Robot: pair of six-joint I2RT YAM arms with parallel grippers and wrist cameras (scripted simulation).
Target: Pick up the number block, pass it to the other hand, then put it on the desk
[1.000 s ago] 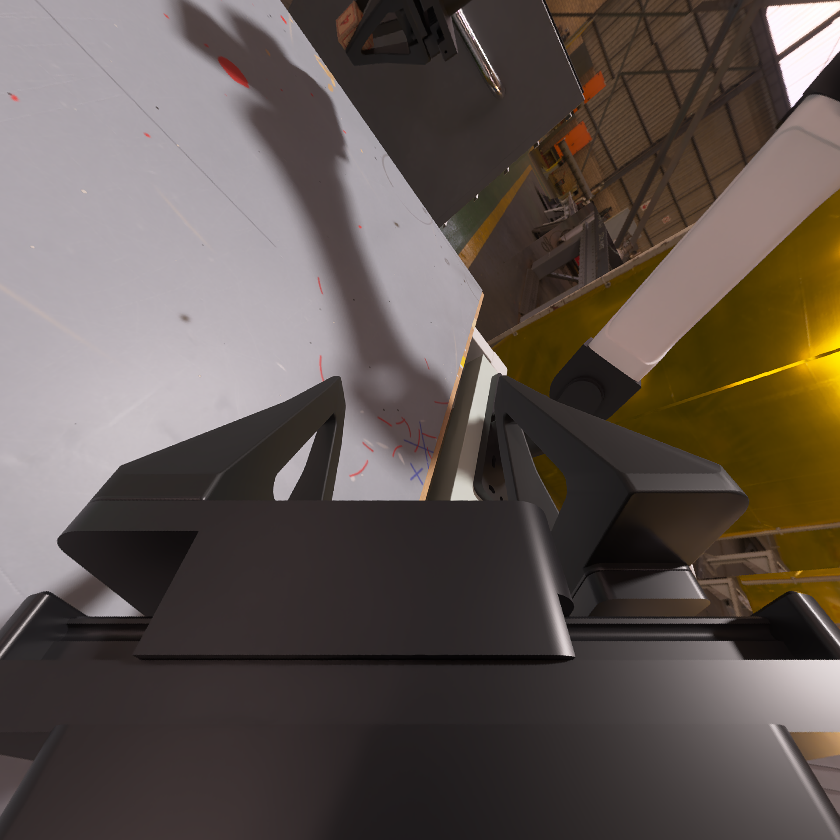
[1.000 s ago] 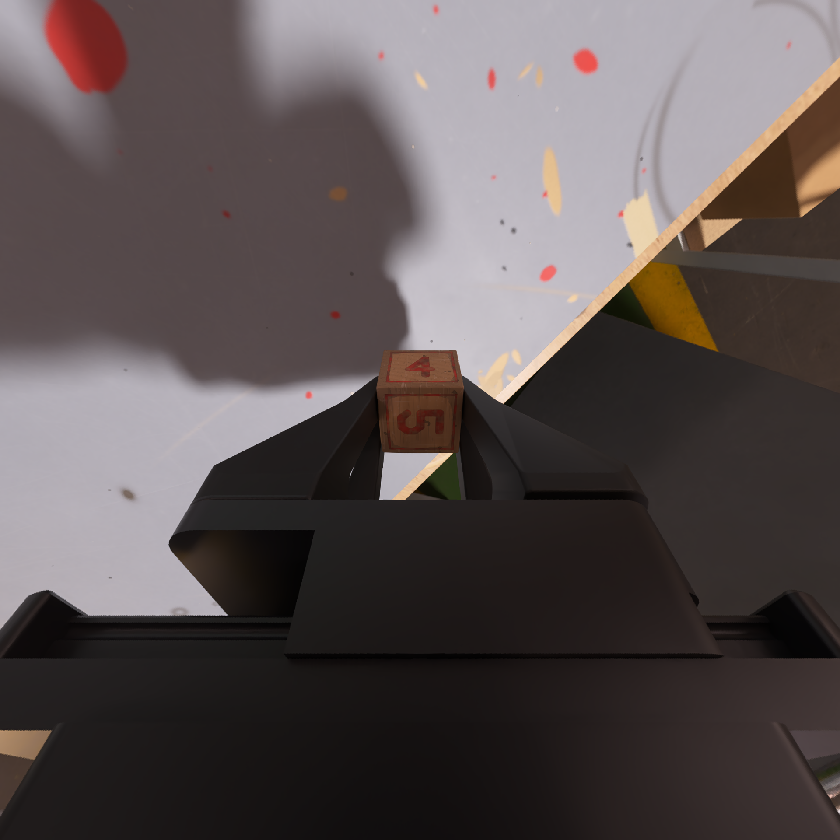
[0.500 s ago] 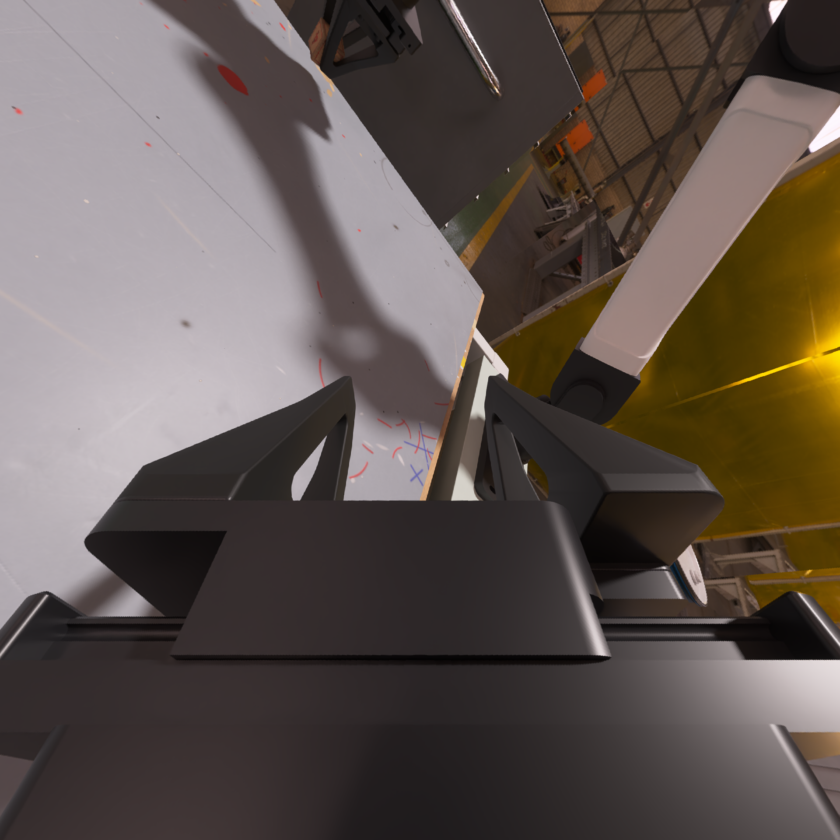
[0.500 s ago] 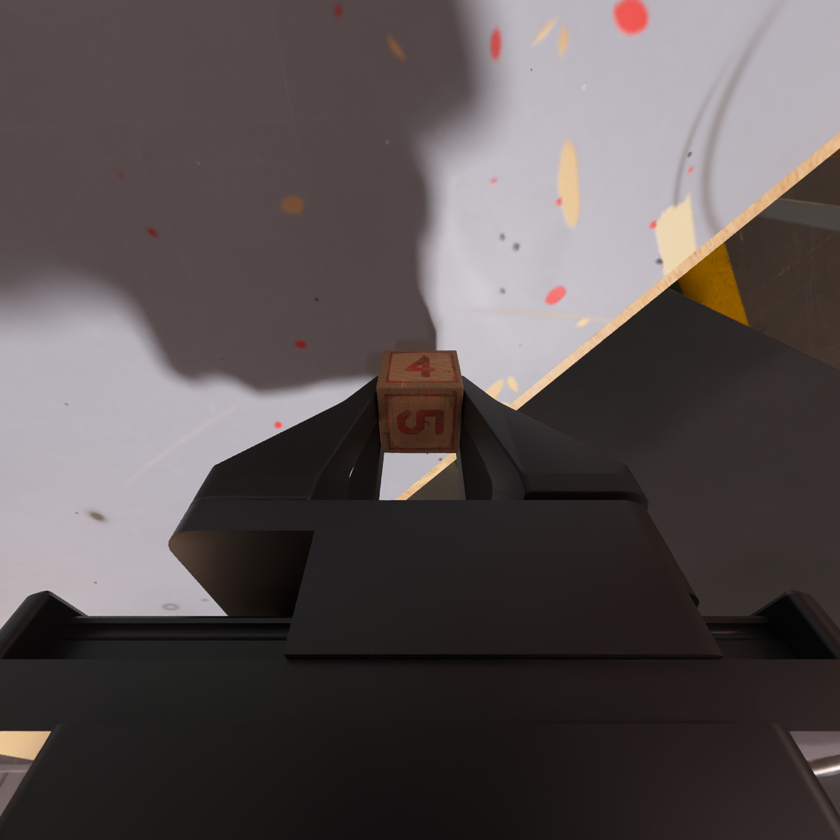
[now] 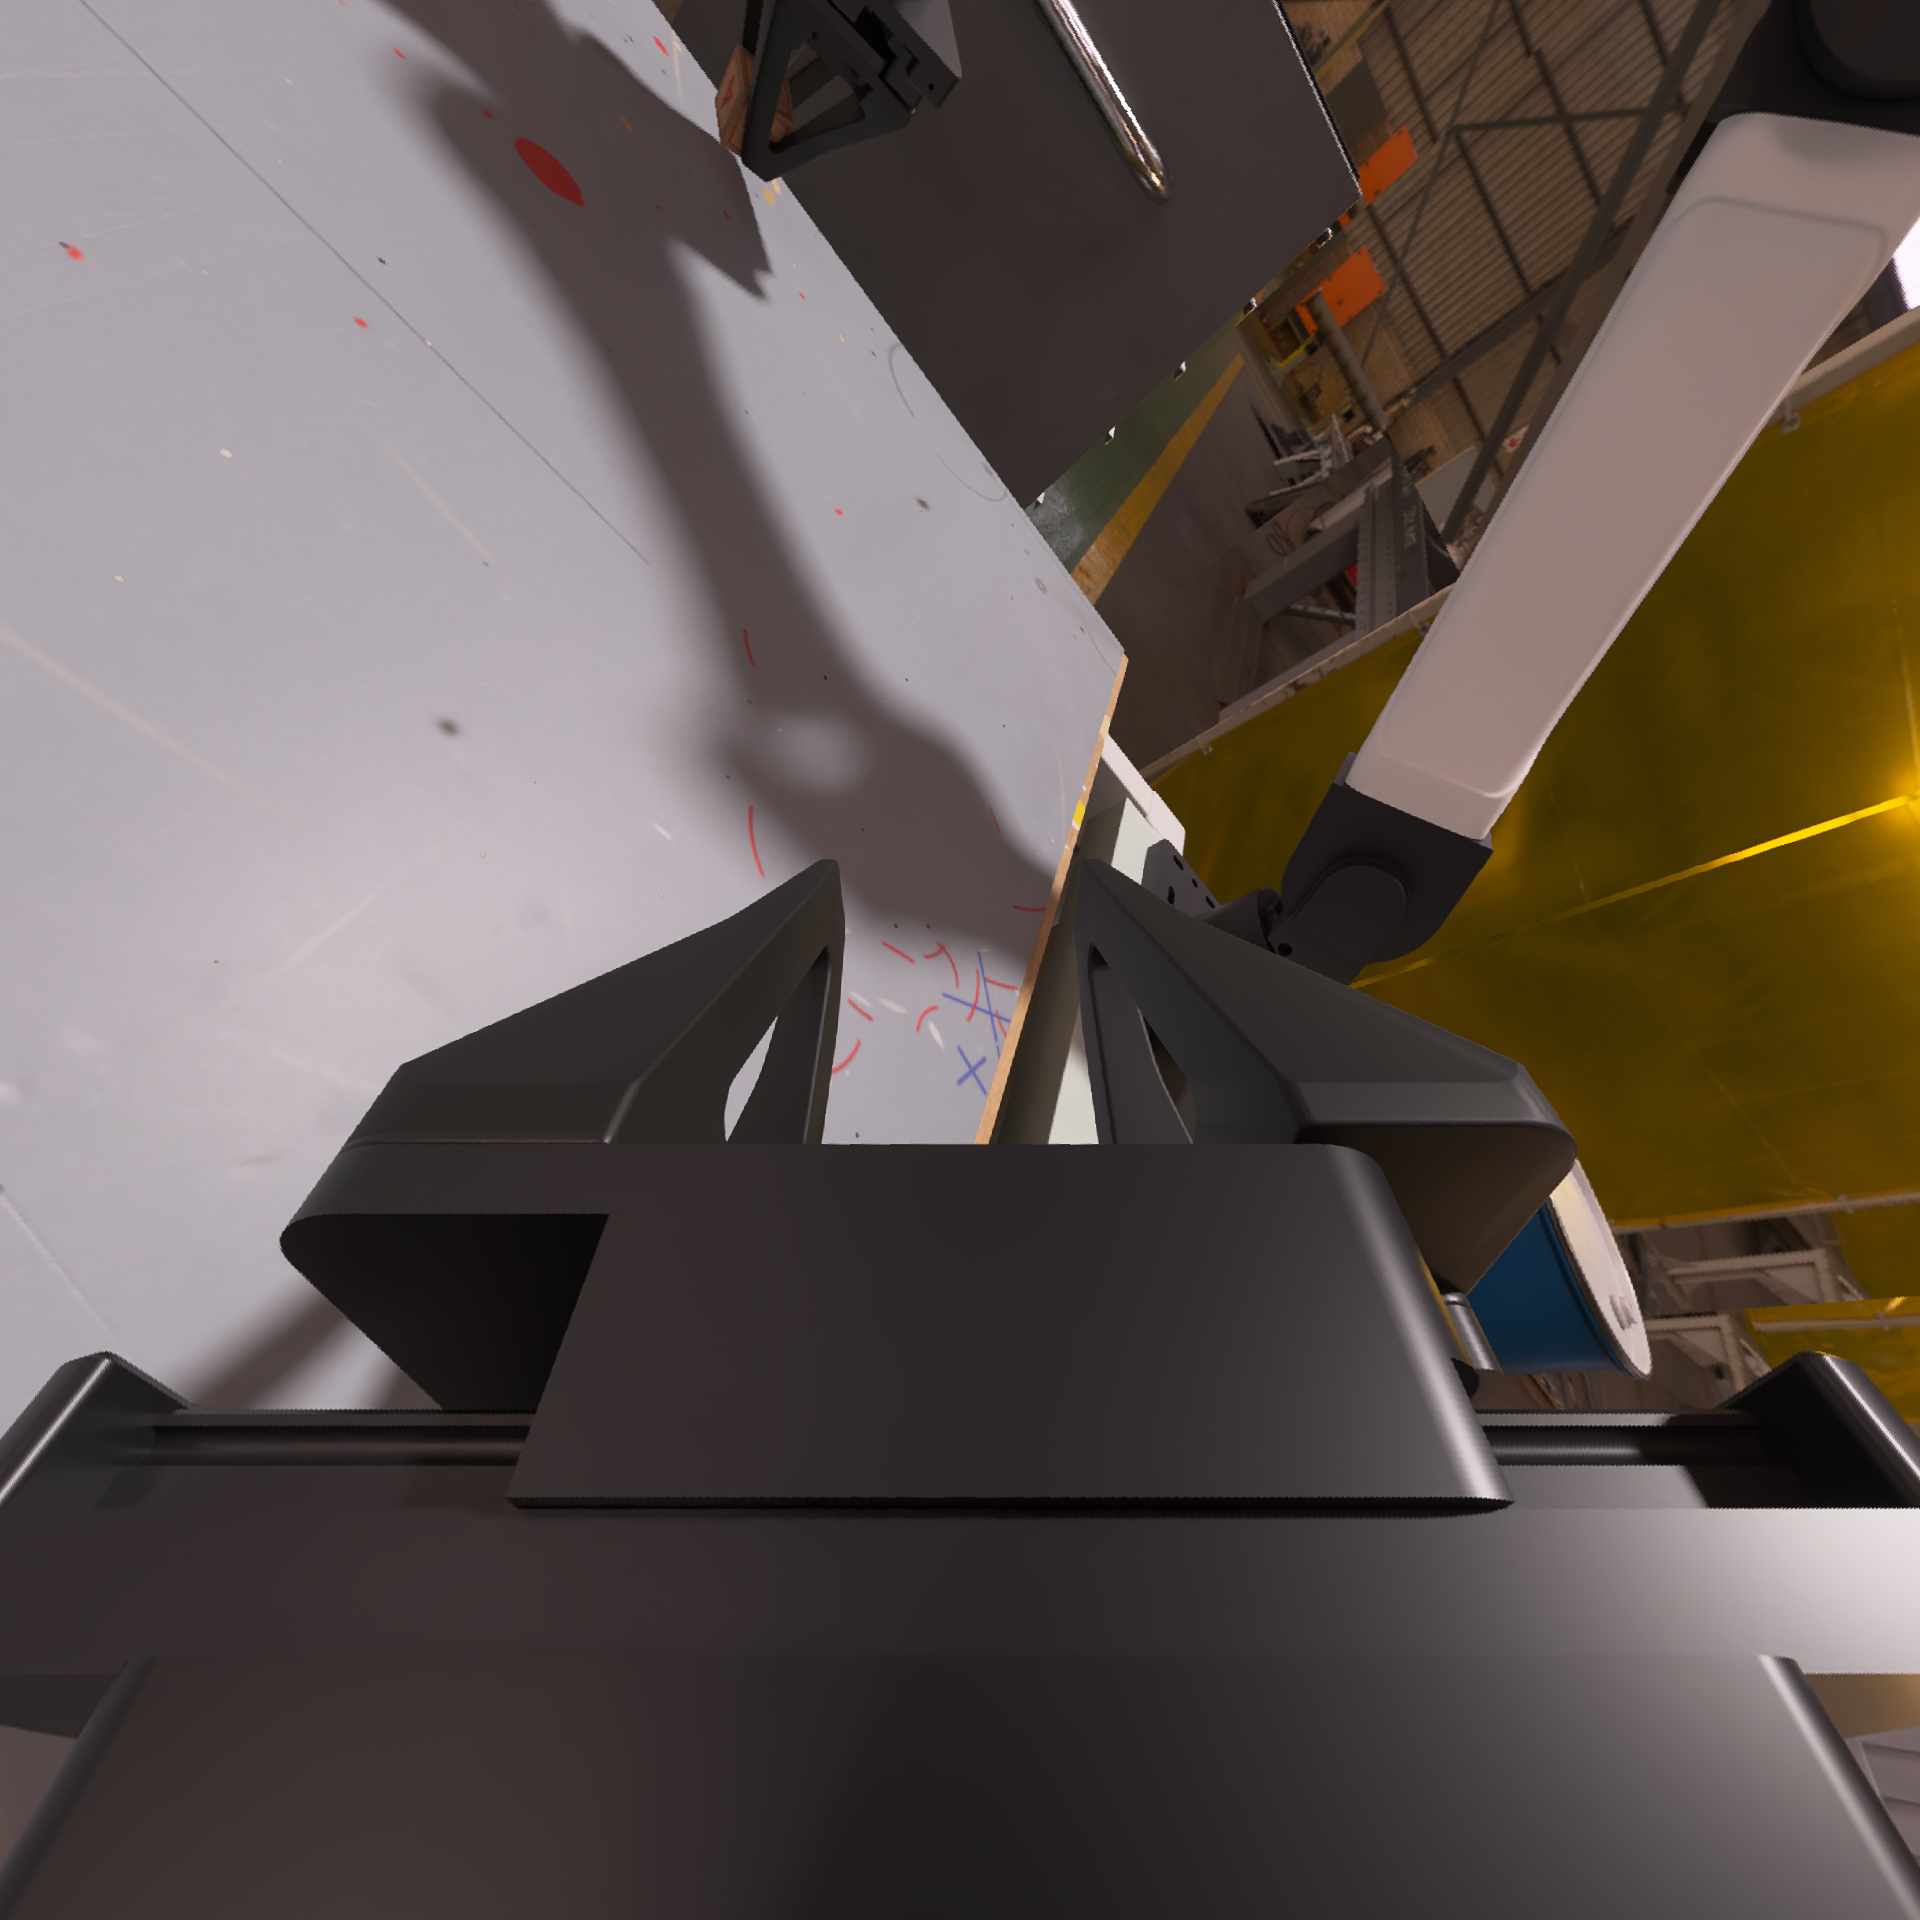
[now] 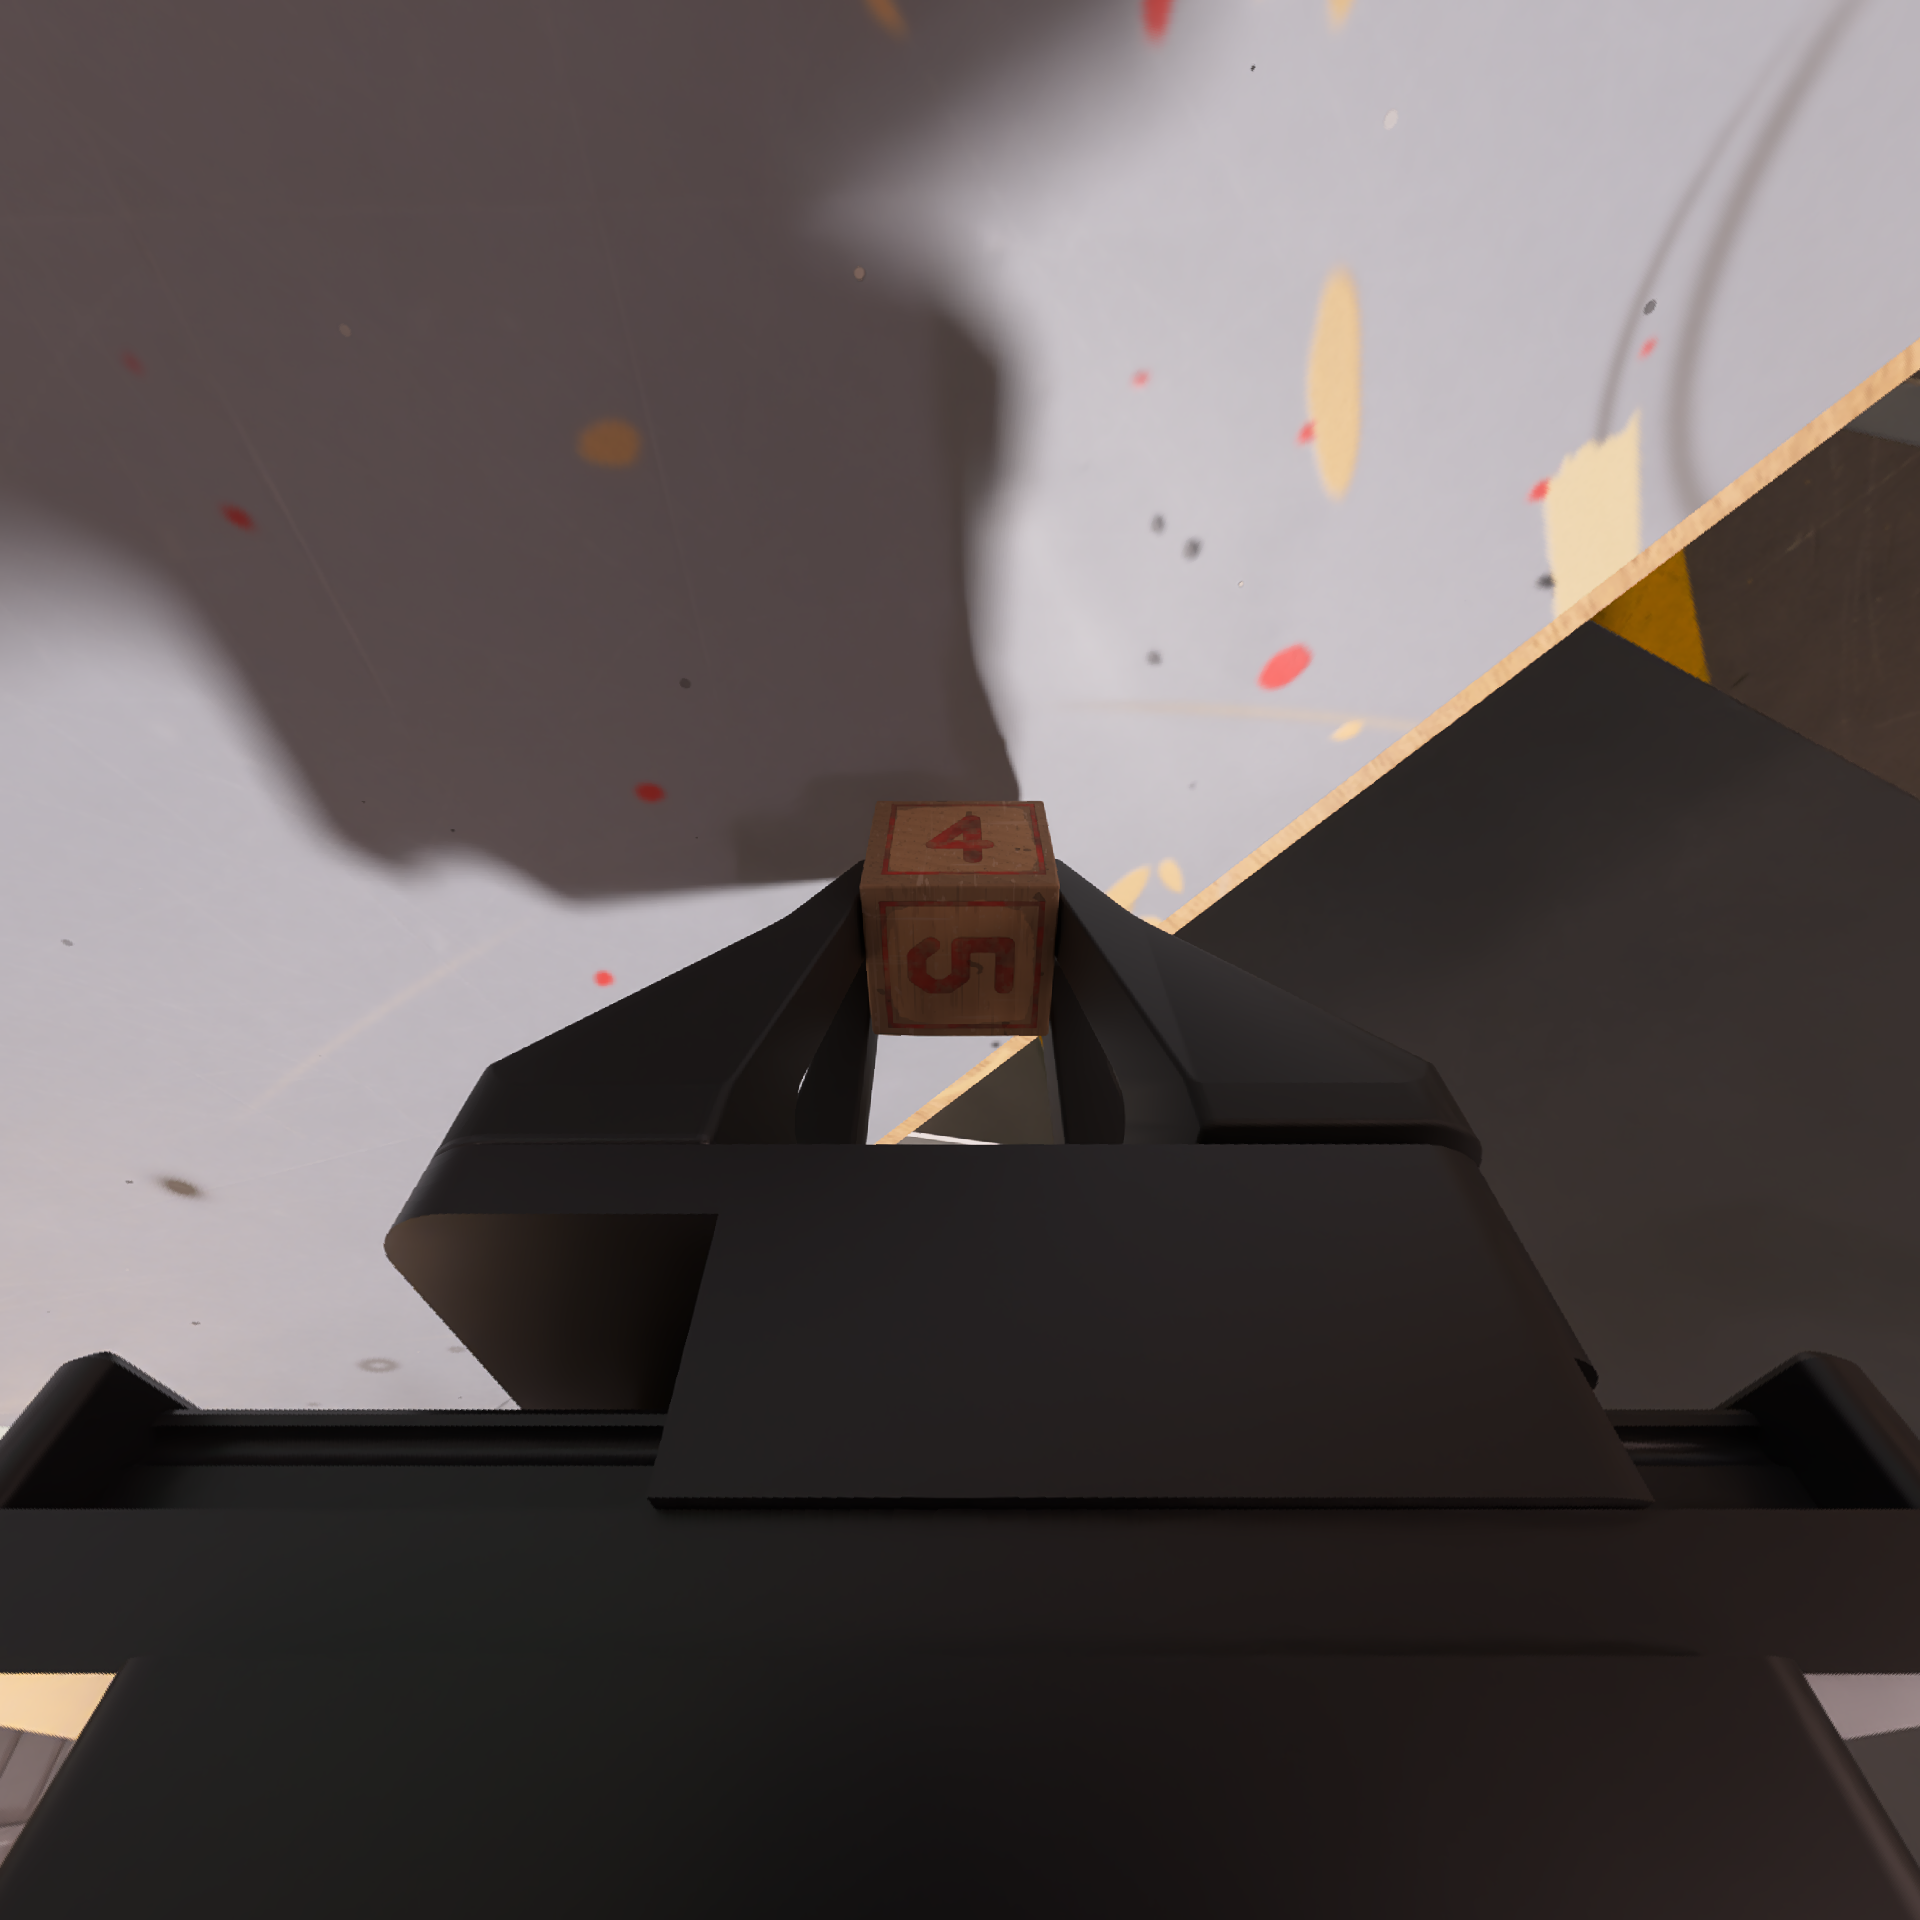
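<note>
The number block (image 6: 958, 920) is a small wooden cube with red figures on its faces. My right gripper (image 6: 958, 935) is shut on it, one finger on each side, and holds it above the grey desk (image 6: 312, 1039) near the desk's edge. In the left wrist view the same block (image 5: 736, 94) shows at the top, in the right gripper (image 5: 800, 88) far off. My left gripper (image 5: 956, 883) is open and empty, its fingers apart over the desk's corner (image 5: 1101, 675).
The desk is grey with red and tan paint flecks and pen marks (image 5: 966, 1018). A dark panel (image 6: 1507, 935) lies beyond the desk's wooden edge. The right arm's white link (image 5: 1621, 468) crosses the left wrist view; a yellow wall (image 5: 1714, 987) stands behind.
My right gripper has carried the block lower and closer to the desk; its shadow has grown. My left gripper's fingers have come somewhat closer together but stay apart. The right arm's link has swung upward.
</note>
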